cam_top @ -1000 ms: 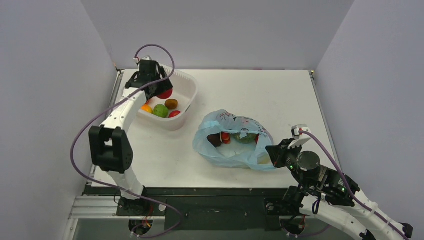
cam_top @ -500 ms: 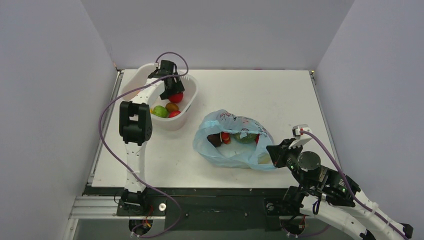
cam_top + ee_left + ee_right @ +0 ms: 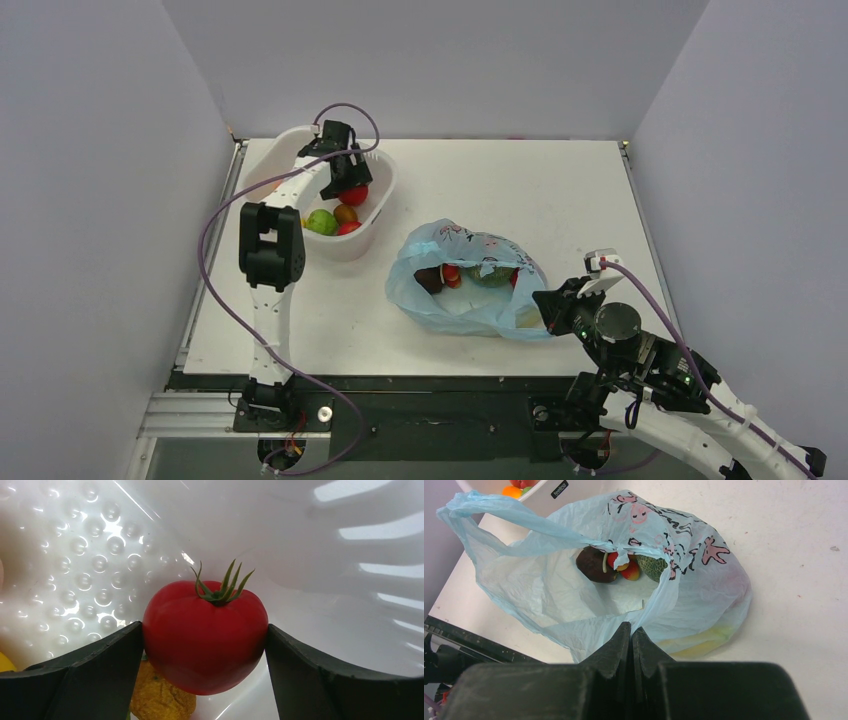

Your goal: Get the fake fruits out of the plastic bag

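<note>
The plastic bag [image 3: 549, 595] is lying open on the table [image 3: 570, 190] directly ahead of the right gripper [image 3: 631, 636]; that gripper's fingers [image 3: 614, 652] are pressing together, pinching the near edge of the bag's film between the tips. Several fake fruits [image 3: 630, 571] are sitting in the bag's mouth beyond those tips; a dark brown piece [image 3: 595, 565] is lying to the left, red-orange balls [image 3: 613, 559] in the middle and a green ribbed gourd [image 3: 651, 567] to the right, all close against one another. A yellow piece [image 3: 704, 642] is showing through the film just right of the fingertips. The left gripper [image 3: 205, 640] is hanging inside the white tub [image 3: 300, 540], well apart from the right one; its fingers [image 3: 100, 665] are open around a red fruit [image 3: 205, 630] with a green stalk, one pad on each side. Below the fruit an orange bumpy piece [image 3: 160, 700] is lying on the tub floor; I cannot tell whether the fruit is touching it.
</note>
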Motion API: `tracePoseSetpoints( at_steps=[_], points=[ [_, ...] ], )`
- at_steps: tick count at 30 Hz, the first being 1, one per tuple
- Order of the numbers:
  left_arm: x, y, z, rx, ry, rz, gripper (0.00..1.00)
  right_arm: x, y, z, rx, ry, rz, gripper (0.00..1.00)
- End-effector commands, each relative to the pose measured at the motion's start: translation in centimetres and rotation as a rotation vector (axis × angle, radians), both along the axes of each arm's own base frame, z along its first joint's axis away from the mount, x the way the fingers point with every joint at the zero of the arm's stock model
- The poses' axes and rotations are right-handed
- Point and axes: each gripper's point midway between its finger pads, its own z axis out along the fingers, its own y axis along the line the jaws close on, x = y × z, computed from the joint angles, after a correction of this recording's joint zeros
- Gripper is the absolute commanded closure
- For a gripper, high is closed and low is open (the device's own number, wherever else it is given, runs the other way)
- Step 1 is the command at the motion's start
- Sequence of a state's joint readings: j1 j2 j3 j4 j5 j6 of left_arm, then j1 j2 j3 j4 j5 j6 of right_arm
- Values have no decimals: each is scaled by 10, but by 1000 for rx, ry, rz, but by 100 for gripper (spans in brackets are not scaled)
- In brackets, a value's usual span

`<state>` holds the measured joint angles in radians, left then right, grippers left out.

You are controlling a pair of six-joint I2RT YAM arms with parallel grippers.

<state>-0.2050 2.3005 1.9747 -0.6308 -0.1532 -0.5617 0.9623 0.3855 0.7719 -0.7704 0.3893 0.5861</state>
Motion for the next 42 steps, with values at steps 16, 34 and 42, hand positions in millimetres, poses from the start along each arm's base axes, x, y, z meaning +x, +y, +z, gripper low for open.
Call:
tracePoseSetpoints(
  at_steps=[16,34,42],
  points=[
    [-77,-21,207,-152,-375,-123,7,2,2,8,31,-30,1,100],
    [-361,-173,312,-470,-762,-889,9,1,6,8,24,-25,24,100],
    [-404,-266,247,-412,-614,-1128,21,2,2,10,32,-33,4,100]
  ],
)
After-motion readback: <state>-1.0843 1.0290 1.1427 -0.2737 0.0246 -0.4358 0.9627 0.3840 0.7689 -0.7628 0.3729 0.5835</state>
